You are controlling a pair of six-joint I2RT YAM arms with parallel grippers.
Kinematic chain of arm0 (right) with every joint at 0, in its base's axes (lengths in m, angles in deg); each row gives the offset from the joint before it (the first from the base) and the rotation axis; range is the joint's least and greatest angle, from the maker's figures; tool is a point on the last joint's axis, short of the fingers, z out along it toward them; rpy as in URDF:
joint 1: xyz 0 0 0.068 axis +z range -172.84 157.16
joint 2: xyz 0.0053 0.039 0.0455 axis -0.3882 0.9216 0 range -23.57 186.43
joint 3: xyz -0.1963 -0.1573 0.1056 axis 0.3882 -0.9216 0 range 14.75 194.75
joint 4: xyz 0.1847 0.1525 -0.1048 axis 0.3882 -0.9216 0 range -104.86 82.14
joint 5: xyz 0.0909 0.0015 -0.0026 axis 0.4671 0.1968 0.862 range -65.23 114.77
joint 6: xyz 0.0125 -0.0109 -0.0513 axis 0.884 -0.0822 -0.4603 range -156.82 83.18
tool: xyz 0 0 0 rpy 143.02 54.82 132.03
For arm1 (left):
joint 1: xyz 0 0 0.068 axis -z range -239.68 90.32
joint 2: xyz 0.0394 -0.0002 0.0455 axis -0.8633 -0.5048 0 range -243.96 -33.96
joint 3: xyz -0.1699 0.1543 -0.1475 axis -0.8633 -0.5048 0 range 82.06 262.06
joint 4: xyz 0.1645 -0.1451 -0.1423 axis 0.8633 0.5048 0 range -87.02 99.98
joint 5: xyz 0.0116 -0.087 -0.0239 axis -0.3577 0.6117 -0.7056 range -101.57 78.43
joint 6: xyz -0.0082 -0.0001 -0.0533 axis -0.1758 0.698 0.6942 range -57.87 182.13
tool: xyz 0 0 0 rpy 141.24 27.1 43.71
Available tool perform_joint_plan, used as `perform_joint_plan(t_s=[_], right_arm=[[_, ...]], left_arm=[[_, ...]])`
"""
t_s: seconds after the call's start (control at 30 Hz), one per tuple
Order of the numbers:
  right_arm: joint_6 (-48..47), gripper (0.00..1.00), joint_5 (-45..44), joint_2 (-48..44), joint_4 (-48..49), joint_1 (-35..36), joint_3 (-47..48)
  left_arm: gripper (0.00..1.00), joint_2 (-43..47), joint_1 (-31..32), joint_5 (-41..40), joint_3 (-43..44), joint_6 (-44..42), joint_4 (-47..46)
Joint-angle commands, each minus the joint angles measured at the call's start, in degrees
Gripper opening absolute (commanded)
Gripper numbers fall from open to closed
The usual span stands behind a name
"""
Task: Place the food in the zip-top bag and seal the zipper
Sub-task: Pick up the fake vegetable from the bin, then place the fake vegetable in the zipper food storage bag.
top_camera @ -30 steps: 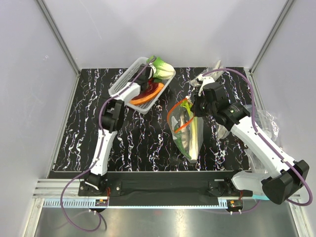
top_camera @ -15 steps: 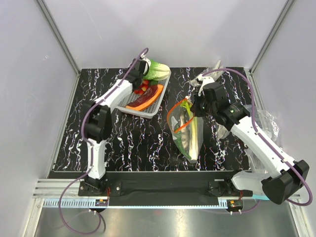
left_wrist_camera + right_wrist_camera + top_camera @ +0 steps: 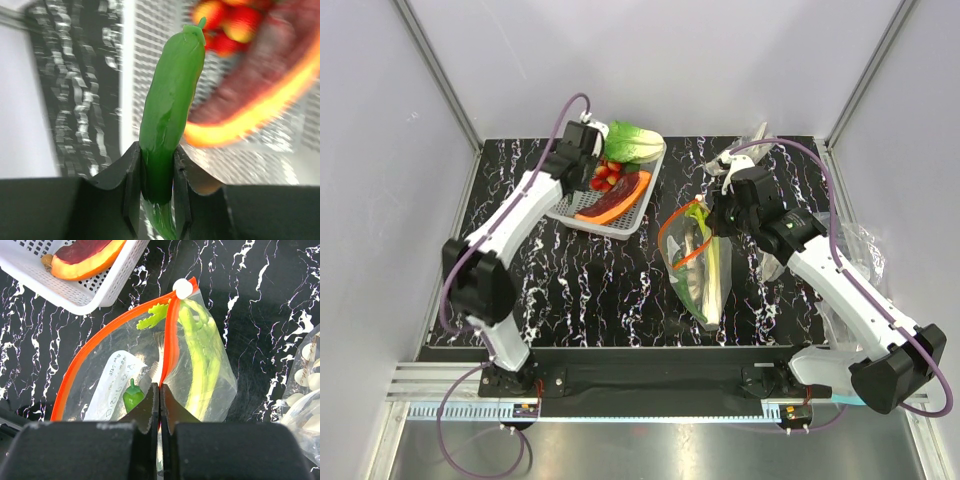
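Note:
My left gripper [image 3: 156, 150] is shut on a long green pepper [image 3: 172, 105] of the food, held above the white basket [image 3: 150, 60]. From the top, the left gripper [image 3: 582, 142] hangs over the basket's far left corner. The zip-top bag [image 3: 698, 270] lies mid-table with its mouth gaping. My right gripper [image 3: 159, 390] is shut on the red-orange zipper [image 3: 170, 335] at the bag's mouth, near a white slider [image 3: 182, 288]. Inside the bag lie a leek [image 3: 200, 355], a small green pepper [image 3: 132, 396] and the white label [image 3: 116, 382].
The basket [image 3: 582, 222] at the back left holds a leafy cabbage [image 3: 630, 140], small red pieces [image 3: 605, 176] and an orange-rimmed slice [image 3: 615, 206]. Wrinkly clear bags [image 3: 855, 250] lie at the right edge, beside my right arm. Grey walls close in the table.
My left arm has stretched out, and its gripper rose from inside the basket to above the basket's far left corner, closing on the green pepper. The right arm and bag stayed put.

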Motion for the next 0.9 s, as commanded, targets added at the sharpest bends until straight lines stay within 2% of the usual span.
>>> perform_joint_plan(t_s=[0.0, 0.17, 0.23, 0.37, 0.5, 0.6, 0.73, 0.87], right_arm=[[-0.17, 0.00, 0.08, -2.05, 1.31, -0.20, 0.45], [0.44, 0.00, 0.61, -2.85, 1.83, -0.20, -0.16], [0.27, 0.00, 1.05, -2.76, 1.84, -0.20, -0.25], [-0.70, 0.00, 1.14, -2.41, 0.78, -0.20, 0.01], [-1.31, 0.00, 2.36, -1.79, 0.60, -0.20, 0.45], [-1.31, 0.00, 2.72, -1.88, 0.69, -0.20, 0.80], [-1.14, 0.00, 3.16, -2.23, 0.17, -0.29, 1.07], [-1.05, 0.00, 3.16, -2.58, -0.01, -0.20, 0.89]], left_arm=[[0.04, 11.10, 0.11, 14.22, -5.38, 5.99, -1.54], [0.10, 22.97, 0.11, 33.02, -16.12, 10.74, -9.54], [0.11, 25.78, 0.46, 38.21, -17.62, 10.22, -8.94], [0.11, 28.60, 4.49, 38.23, -18.33, 6.97, -6.91], [0.12, 26.50, 10.12, 40.17, -14.82, 0.23, -1.75], [0.19, 24.39, 16.01, 37.89, -12.01, -6.36, 1.95], [0.21, 21.84, 18.04, 34.46, -8.84, -9.03, 3.72], [0.25, 20.96, 19.09, 38.57, -7.44, -17.79, 5.73]])
